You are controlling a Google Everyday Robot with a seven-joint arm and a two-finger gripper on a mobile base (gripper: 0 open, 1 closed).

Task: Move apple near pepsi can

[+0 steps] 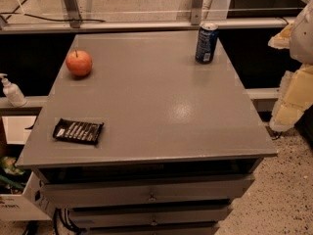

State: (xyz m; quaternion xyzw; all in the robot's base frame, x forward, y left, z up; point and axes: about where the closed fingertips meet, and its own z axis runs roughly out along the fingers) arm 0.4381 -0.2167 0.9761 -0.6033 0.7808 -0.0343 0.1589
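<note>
The apple (78, 62), red-orange with a short dark stem, sits on the grey cabinet top (156, 97) near its far left edge. The pepsi can (206, 43), dark blue with a silver rim, stands upright near the far right corner. The two are far apart, with bare cabinet top between them. My gripper (292, 72) shows as pale yellowish-white parts at the right edge of the view. It is off the cabinet top, to the right of the can and level with it, and holds nothing that I can see.
A flat black snack wrapper (78, 130) lies near the front left edge. The cabinet has drawers (146, 192) below. A white pump bottle (11, 90) stands on a ledge to the left. A rail (137, 25) runs behind the cabinet.
</note>
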